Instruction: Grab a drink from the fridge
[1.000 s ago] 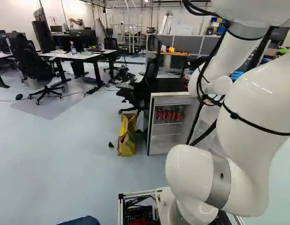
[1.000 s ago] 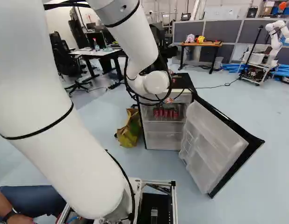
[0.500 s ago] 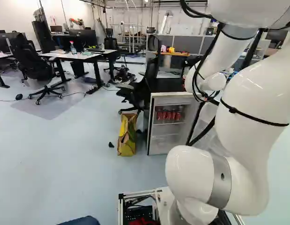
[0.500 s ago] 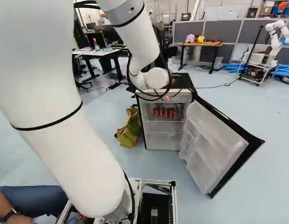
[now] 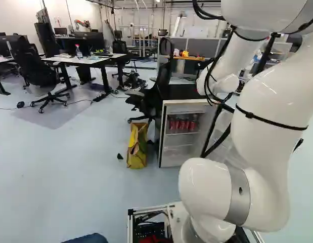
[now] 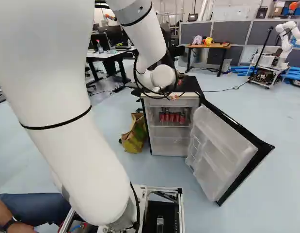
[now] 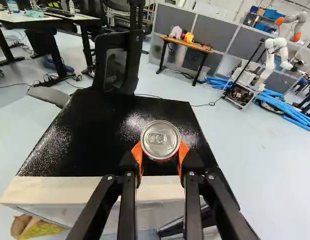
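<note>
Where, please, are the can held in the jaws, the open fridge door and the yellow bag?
Can [image 7: 161, 142]: wrist view, on its metal top.
Fridge door [image 6: 221, 148]: right base view, on its pale inner face.
Yellow bag [image 5: 136, 149]: left base view, on the middle of its side.

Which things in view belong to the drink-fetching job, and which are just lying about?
Part of the job:
- can between the jaws
- fridge
- its open door
- red drinks inside

Just lying about:
- yellow bag
- black chair by the fridge
- wooden table
- another robot
</note>
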`<state>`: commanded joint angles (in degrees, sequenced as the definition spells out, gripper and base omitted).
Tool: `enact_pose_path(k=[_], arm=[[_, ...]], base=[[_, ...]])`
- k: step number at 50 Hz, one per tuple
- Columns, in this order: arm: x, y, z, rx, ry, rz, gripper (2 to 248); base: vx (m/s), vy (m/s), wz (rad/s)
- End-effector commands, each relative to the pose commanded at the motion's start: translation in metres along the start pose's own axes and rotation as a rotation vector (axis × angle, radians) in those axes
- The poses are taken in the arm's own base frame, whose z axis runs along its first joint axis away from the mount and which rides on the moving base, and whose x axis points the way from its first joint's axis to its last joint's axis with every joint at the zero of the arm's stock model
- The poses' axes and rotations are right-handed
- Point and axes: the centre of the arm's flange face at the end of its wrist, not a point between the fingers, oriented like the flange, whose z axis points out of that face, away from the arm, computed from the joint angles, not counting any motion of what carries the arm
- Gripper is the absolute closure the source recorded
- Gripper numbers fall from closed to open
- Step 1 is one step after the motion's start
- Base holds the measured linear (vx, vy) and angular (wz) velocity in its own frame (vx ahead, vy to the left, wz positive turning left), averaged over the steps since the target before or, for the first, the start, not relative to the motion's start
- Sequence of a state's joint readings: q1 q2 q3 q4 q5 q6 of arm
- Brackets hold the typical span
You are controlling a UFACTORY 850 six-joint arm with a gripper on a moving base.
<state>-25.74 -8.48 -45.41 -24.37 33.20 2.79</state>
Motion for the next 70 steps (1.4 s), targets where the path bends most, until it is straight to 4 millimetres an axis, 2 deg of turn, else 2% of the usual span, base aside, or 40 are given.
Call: enact_pose_path(k=[6,44,70], arm=[[0.008,0.000,0.004,-0.002,0.000,0.000,159],[0.018,-0.007,0.050,0.010,-0.108,0.003,159],[0.033,-0.002,0.037,-0.010,-0.184,-0.008,159]], base=[[0.000,0.000,0.000],[0.000,0.000,0.000],[0.000,0.000,0.000]])
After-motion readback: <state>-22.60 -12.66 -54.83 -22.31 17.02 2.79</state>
